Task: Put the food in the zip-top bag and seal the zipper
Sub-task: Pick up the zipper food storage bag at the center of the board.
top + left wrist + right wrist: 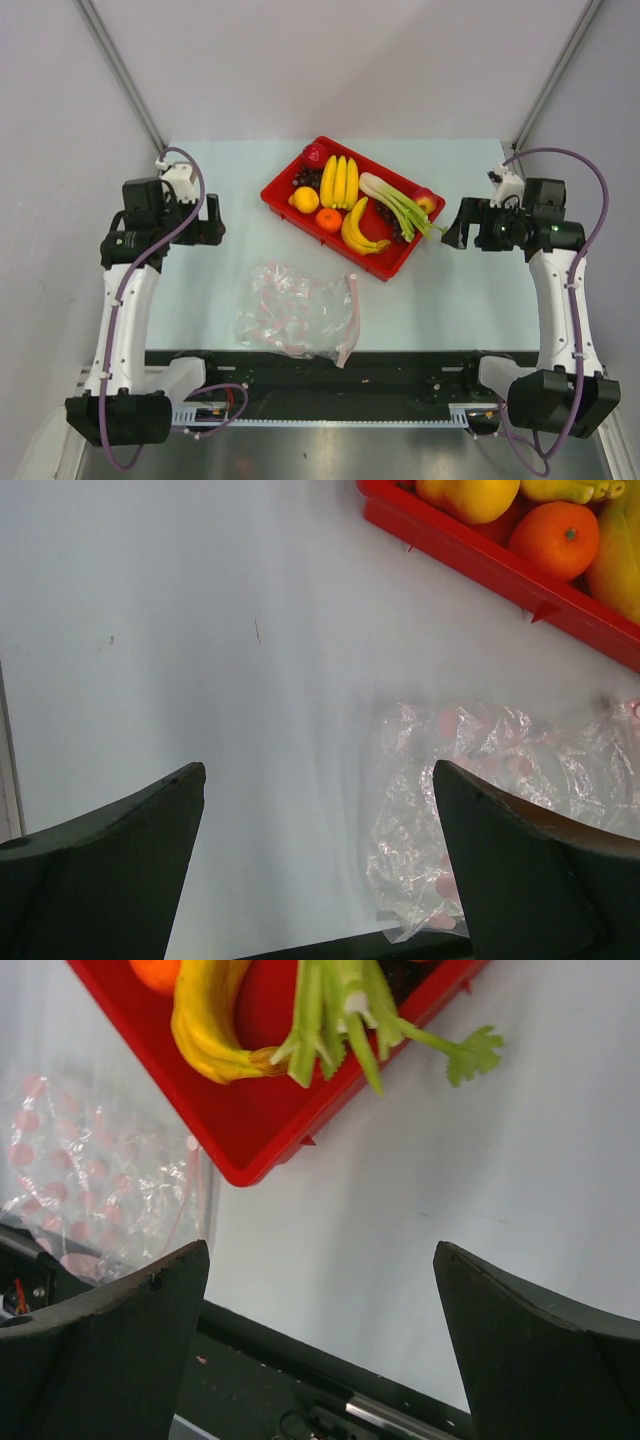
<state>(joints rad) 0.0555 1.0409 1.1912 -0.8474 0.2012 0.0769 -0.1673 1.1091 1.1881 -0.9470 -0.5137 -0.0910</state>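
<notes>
The food lies in a red tray (pixel 388 270) at the table's middle back: yellow bananas (pixel 340 182), a green-white stalk (pixel 392 205), red apples (pixel 315 153), an orange (pixel 328 220), a lemon (pixel 305 199) and dark grapes (pixel 305 177). The zip-top bag (pixel 295 310) lies flat and crinkled in front of the tray, its pink zipper (pixel 350 320) along the right edge. My left gripper (pixel 218 220) hovers open left of the tray, the bag (pixel 500 780) below its right finger. My right gripper (pixel 450 228) hovers open right of the tray. Both grippers hold nothing.
The tray's near rim (pixel 470 555) shows with the orange (pixel 560 535) in the left wrist view. The right wrist view shows the tray corner (pixel 250 1150), a banana (pixel 205 1020) and the stalk's leaf (pixel 470 1052) hanging over the rim. A black rail (pixel 330 365) runs along the near edge.
</notes>
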